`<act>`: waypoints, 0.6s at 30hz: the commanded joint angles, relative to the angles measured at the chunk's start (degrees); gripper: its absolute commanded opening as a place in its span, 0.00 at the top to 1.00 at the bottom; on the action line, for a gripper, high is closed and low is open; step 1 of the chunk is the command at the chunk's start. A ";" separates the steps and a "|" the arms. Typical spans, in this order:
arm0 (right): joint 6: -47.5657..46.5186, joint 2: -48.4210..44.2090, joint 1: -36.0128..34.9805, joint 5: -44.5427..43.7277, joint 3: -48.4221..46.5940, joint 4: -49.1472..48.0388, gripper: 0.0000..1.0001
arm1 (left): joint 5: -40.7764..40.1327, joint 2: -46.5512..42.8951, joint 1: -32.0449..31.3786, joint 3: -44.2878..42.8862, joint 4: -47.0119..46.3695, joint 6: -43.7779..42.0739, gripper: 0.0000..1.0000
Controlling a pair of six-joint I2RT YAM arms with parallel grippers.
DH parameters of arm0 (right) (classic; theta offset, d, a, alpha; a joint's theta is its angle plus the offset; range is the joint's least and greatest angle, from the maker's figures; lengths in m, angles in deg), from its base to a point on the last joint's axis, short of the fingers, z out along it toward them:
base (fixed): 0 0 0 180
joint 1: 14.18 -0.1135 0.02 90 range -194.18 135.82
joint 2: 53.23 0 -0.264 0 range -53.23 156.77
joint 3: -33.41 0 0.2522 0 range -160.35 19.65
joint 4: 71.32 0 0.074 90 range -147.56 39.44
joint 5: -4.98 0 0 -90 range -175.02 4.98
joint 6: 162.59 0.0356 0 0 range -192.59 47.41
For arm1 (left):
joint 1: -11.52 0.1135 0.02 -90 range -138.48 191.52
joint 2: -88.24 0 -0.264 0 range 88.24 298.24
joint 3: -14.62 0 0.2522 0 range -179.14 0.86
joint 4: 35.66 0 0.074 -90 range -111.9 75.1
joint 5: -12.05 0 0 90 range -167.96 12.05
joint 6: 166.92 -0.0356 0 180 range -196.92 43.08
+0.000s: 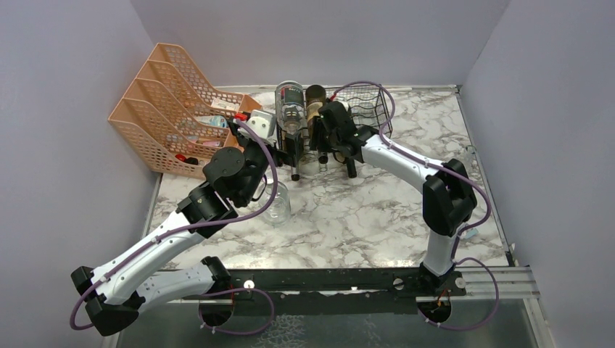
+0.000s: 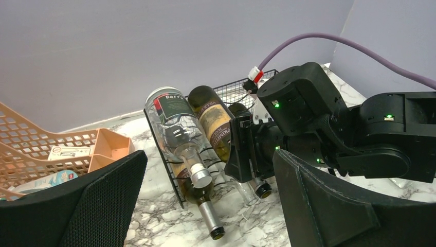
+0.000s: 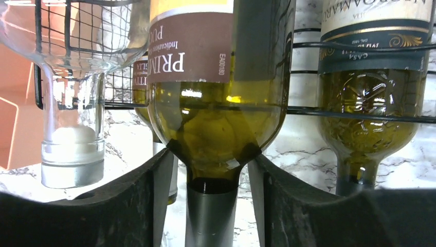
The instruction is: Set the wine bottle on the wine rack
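The right tool (image 3: 211,159) is seen astride the neck of the wine bottle (image 3: 216,113). Its two fingers (image 3: 128,206) are parted, and a narrow gap is left on each side of the neck, so nothing is gripped. The neck is judged to have been chosen because it is the slimmest part and juts out of the front of the rack, where it can be reached without fouling the wires. The bottle lies on its side on the upper tier of the wine rack (image 3: 329,110), its body cradled by the wire and its neck pointing to the bottom of the right wrist frame. The placing does not yet appear done, though, and the fingers are thought to be about to close again.

The left tool (image 2: 210,154) is held wide open and empty, raised near the left end of the rack, presumably so that it does not get in the way.

The gap at the neck is shown only in the right wrist view; overhead it is hidden by the tool body. In the left wrist view a clear bottle (image 2: 175,123) is shown just beside the wine bottle, with further bottles (image 2: 208,216) below. Overhead the layout is given most clearly: the rack at upper centre of the desk (image 1: 377,210), a peach file organizer (image 1: 163,109) at upper left.
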 commanded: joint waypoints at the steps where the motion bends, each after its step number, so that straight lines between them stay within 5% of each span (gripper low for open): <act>1: -2.32 0.30 0.45 -2.24 -2.42 -2.93 0.39 | -0.90 -0.65 0.13 0.22 -1.69 -0.22 0.01; 10: -4.37 -5.71 0.69 -3.23 0.66 -2.52 0.22 | -1.49 -0.99 0.11 -0.39 -0.10 -0.57 0.01; 18: -9.24 -19.24 1.25 -8.57 7.81 1.42 0.21 | 2.88 -2.53 0.11 -0.77 1.38 0.80 0.01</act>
